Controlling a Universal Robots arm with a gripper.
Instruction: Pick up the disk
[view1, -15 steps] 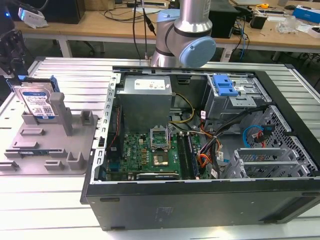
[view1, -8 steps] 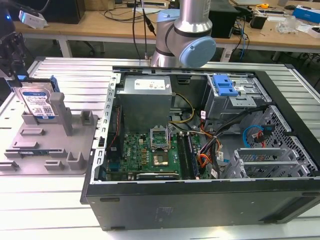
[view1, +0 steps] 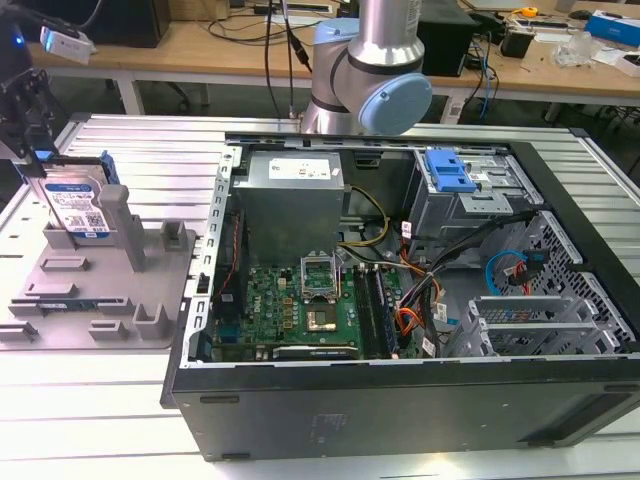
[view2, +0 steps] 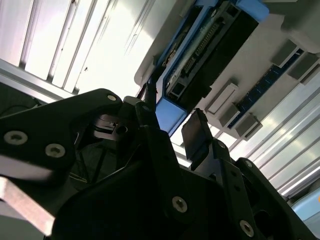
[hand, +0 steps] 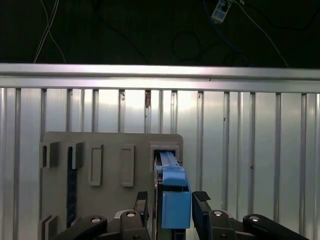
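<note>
The disk (view1: 78, 208) stands on edge in a slot of the grey fixture plate (view1: 150, 295) at the exterior view's left, its white-and-blue label facing the camera. My gripper (view1: 42, 160) hangs at the disk's upper end. In both wrist views the disk's blue-railed edge (hand: 174, 202) (view2: 171, 111) lies between the two black fingers (hand: 201, 201) (view2: 196, 131). The gripper (hand: 171, 200) (view2: 172, 117) is open, with a narrow dark gap left on one side of the disk. The disk still sits in its slot.
An open computer case (view1: 560, 330) fills the middle and the exterior view's right, with a grey power-supply box (view1: 290, 195) and a bright blue bracket (view1: 447, 170) inside. The arm's base (view1: 365, 70) rises behind it. The fixture rests on a slatted metal table (view1: 150, 150).
</note>
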